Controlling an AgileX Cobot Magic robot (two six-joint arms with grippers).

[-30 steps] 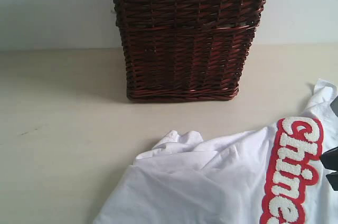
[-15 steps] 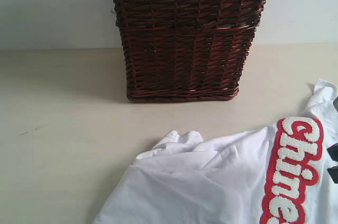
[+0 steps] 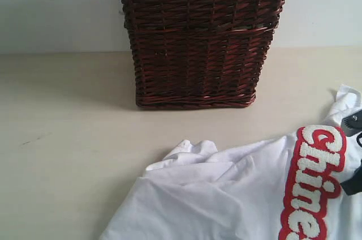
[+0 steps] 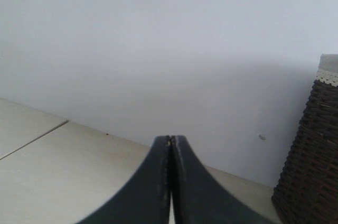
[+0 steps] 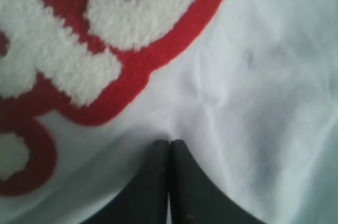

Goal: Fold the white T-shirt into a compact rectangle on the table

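1. The white cotton T-shirt (image 3: 226,195) lies rumpled on the pale beige matte table (image 3: 62,155), at the near right of the exterior view, apart from the dark brown wicker basket (image 3: 198,42).
2. Its red-edged fuzzy lettering (image 3: 314,178) runs lengthwise from far to near.
3. The left gripper (image 4: 170,139) is closed and empty.
4. The right gripper (image 5: 169,142) is closed, its tips on the cloth; I cannot tell whether it pinches any.

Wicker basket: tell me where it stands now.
In the exterior view the basket stands on the table, upper middle, before the wall, behind the crumpled T-shirt.
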